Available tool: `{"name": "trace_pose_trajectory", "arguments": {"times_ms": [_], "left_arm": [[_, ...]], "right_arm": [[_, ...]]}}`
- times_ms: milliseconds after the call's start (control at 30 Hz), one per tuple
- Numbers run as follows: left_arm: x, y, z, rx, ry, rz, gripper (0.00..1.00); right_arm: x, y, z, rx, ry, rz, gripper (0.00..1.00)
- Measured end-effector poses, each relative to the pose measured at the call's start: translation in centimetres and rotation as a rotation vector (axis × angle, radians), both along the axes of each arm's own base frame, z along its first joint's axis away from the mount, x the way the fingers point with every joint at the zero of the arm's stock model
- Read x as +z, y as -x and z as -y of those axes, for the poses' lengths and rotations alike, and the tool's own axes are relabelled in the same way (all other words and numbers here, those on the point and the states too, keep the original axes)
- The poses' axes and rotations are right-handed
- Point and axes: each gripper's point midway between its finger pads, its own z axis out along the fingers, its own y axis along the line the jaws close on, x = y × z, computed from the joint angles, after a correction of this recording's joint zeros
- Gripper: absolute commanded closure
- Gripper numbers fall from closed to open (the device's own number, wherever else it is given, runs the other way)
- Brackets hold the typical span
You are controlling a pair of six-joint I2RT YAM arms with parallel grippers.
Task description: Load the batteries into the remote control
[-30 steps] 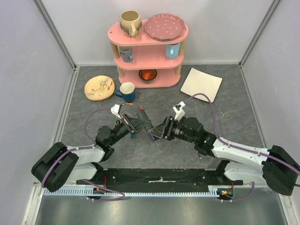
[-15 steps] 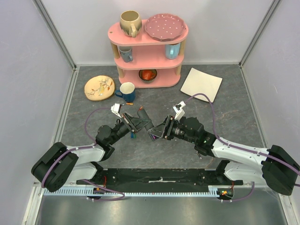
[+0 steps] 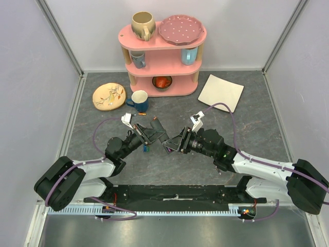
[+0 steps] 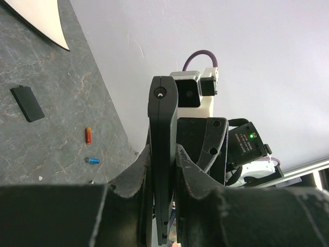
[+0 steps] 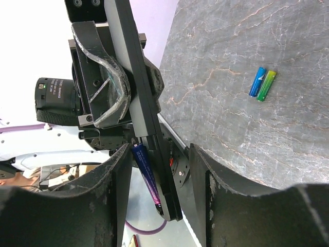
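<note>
Blue battery (image 5: pixel 146 172) looks half-seated in the remote control (image 5: pixel 126 51) that the left claw (image 4: pixel 163 154) clamps; right claw (image 5: pixel 159 149), apart, must press it home.

Smooth matt black plastic remote control (image 4: pixel 162 154) against a grey, veined, stone-look counter (image 5: pixel 288 128); two batteries (image 5: pixel 262 84) lying there show glossy blue-green wrappers, while the right gripper (image 5: pixel 157 164) has coarse, grainy black fingers (image 5: pixel 115 190).
</note>
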Motion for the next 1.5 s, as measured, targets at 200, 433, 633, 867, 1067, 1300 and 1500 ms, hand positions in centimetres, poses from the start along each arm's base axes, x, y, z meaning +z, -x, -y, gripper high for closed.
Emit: {"name": "trace_pose_trajectory", "arguments": {"times_ms": [200,433,633,867,1067,1300,1500], "left_arm": [[0.1,-0.2,0.0,0.004,-0.002,0.004,0.98],[0.2,-0.2,0.1,0.006,-0.003,0.008,0.98],[0.2,-0.3,0.1,0.008,-0.006,0.012,0.98],[0.2,-0.3,0.1,0.008,-0.006,0.013,0.98],[0.3,-0.3,0.1,0.009,-0.004,0.016,0.98],[0.2,-0.4,0.1,0.009,-0.004,0.016,0.98],[-0.3,-0.5,0.2,0.008,-0.012,0.004,0.98]], "right_arm": [[0.1,0.1,0.0,0.003,-0.005,0.000,0.49],[0.1,0.1,-0.1,0.009,-0.010,0.002,0.53],[-0.1,0.3,-0.2,0.021,-0.004,-0.005,0.58],[-0.1,0.3,-0.3,0.022,-0.006,-0.003,0.51],[-0.7,0.3,-0.2,0.022,0.015,-0.012,0.34],[-1.3,0.4,-0.1,0.027,0.060,-0.026,0.23],[0.8,0.0,-0.6,0.039,0.048,0.017,0.19]]}}
